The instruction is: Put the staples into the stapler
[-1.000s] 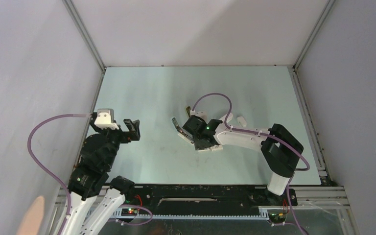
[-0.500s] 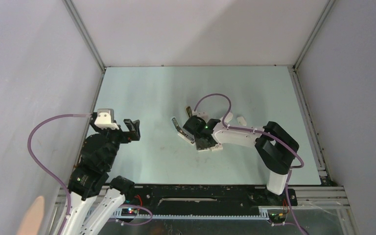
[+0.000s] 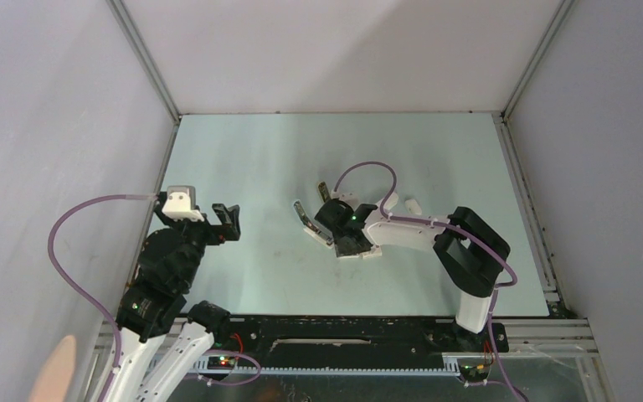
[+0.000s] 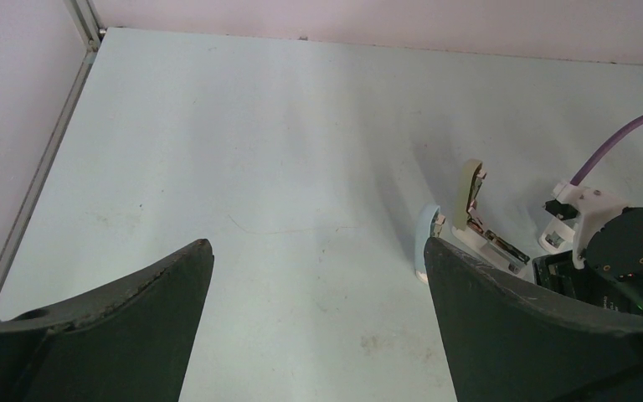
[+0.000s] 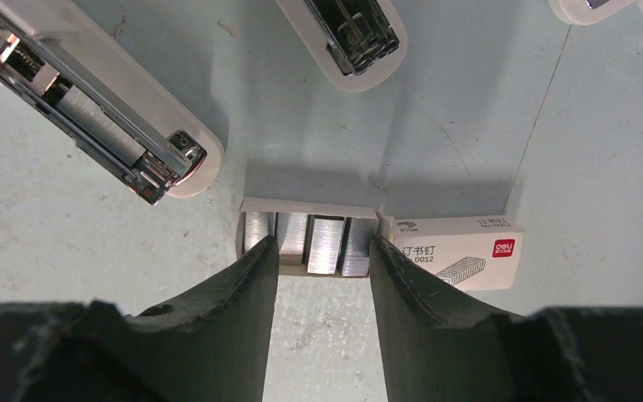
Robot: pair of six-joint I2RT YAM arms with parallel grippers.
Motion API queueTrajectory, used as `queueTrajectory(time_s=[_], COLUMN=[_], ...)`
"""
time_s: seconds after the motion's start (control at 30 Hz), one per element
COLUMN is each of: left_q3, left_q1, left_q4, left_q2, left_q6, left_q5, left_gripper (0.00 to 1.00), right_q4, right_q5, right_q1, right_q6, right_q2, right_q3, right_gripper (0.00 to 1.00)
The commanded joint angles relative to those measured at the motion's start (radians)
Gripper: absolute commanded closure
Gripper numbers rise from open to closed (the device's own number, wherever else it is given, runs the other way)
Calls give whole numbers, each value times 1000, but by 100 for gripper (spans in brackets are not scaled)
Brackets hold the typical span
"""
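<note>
The table is pale mint green with faint dark scuffs. The staples are silvery grey with fine vertical stripes, in a white tray. The box right of them is white with a red logo and grey print, and the stapler is white with silvery metal inside. The left hand and right hand are black, and the cables are purple.

Top external: fixed, high over the near edge, looking down and forward on the whole bench.
Left wrist: low, oblique, facing across the bench toward the open stapler, well off.
Right wrist: straight down, very close over the staples.
Common ground: the stapler.
</note>
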Motion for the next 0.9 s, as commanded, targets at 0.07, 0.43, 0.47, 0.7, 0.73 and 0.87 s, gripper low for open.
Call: queueTrajectory(time_s=[0.07, 0.43, 0.47, 0.7, 0.73, 0.87], left_q3=[4, 4, 4, 5, 5, 5], left_q1=[-5, -4, -4, -4, -5, -4], left_q4=[33, 34, 34, 34, 34, 35], left_q2=[13, 15, 14, 14, 14, 11], left_q6=[5, 5, 5, 5, 5, 5], left_q5=[2, 2, 2, 5, 5, 5], left_gripper=[0, 0, 0, 0, 0, 0], right_q4=[27, 53, 59, 70, 65, 60], right_q5=[2, -24, -26, -5, 0, 10], right_q1=[-13, -2, 2, 8, 8, 7], right_q6=[34, 2, -6, -34, -34, -43], right_q2=[-2, -17, -28, -92, -93, -81], right_q3=[-21, -22, -22, -20, -18, -7], right_gripper=[52, 56, 56, 59, 59, 60])
